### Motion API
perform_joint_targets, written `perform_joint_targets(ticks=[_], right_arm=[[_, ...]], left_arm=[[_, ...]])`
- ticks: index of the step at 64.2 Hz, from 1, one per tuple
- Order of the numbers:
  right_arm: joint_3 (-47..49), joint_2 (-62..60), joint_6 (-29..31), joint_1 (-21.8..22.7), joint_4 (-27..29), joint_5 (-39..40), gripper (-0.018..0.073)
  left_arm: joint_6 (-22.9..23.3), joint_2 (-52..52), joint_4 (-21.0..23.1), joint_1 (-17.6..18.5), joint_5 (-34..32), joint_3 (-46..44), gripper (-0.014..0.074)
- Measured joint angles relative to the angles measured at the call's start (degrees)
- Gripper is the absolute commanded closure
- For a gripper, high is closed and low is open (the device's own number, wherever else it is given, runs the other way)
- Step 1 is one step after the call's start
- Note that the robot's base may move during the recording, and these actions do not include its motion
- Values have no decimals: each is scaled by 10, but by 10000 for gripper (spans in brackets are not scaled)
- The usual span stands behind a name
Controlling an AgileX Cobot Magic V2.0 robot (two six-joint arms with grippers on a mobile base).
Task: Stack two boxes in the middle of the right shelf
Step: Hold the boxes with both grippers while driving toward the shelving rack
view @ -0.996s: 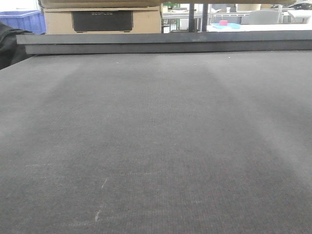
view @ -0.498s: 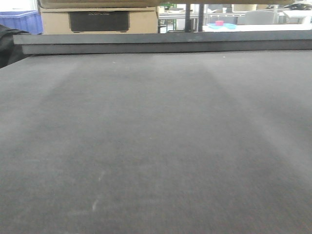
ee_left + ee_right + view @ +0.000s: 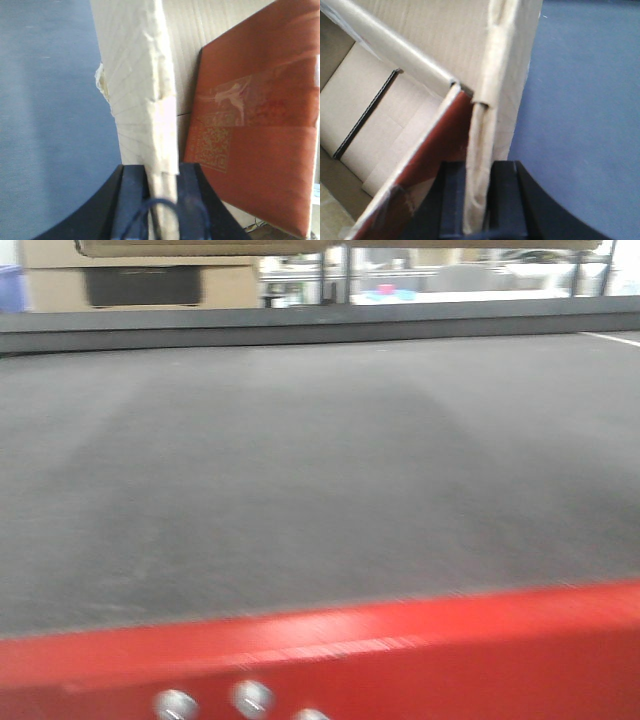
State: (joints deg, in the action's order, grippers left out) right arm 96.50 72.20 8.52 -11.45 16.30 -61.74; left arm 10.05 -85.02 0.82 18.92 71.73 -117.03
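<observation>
Both wrist views show a tan corrugated cardboard box held from two sides. My left gripper is shut on its pale, torn wall edge. My right gripper is shut on the opposite folded wall. A flat red printed package leans inside the box against the wall, and in the right wrist view it shows as a red panel. In the front view a tan strip of the box crosses the top edge. The shelf is out of view.
A dark-topped table fills the front view, with its red frame and bolts along the bottom. Behind the table stands another tan box with a dark label. A blue bin is at the far left.
The front view has pulled back from the table, so the red frame now shows at the bottom. The far box and background have slid left.
</observation>
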Motion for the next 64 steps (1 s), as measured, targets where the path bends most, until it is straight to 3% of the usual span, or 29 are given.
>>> perform_joint_targets(ticks=[64], right_arm=[[0, 1, 0, 0, 0, 0, 713]], left_arm=[[0, 0, 0, 0, 0, 0, 708]])
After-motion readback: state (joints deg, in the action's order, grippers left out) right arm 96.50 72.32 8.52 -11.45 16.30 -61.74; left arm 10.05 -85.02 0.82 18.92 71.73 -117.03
